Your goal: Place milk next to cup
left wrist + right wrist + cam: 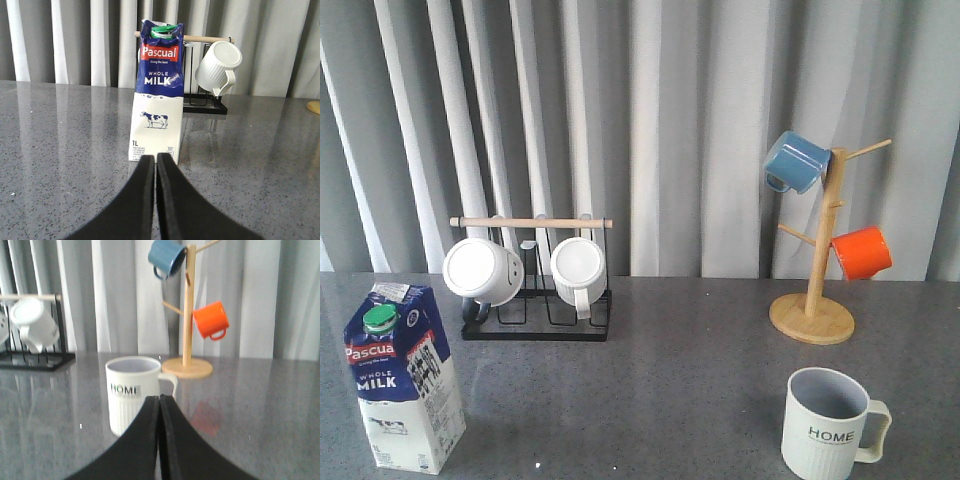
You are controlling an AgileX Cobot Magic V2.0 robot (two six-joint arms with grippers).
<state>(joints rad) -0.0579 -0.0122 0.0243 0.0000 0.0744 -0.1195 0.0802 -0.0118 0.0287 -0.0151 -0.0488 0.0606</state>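
The milk (402, 378) is a tall blue and white carton with a green cap. It stands upright at the front left of the grey table, and in the left wrist view (157, 95) just beyond my left gripper (155, 158), which is shut and empty. The cup (830, 425), an off-white ribbed mug marked HOME, stands at the front right with its handle to the right. It shows in the right wrist view (132, 392) just beyond my right gripper (160, 398), which is shut and empty. Neither gripper shows in the front view.
A black wire rack (535, 300) with a wooden bar holds two white mugs (483, 271) at the back left. A wooden mug tree (817, 260) at the back right carries a blue mug (796, 160) and an orange mug (861, 252).
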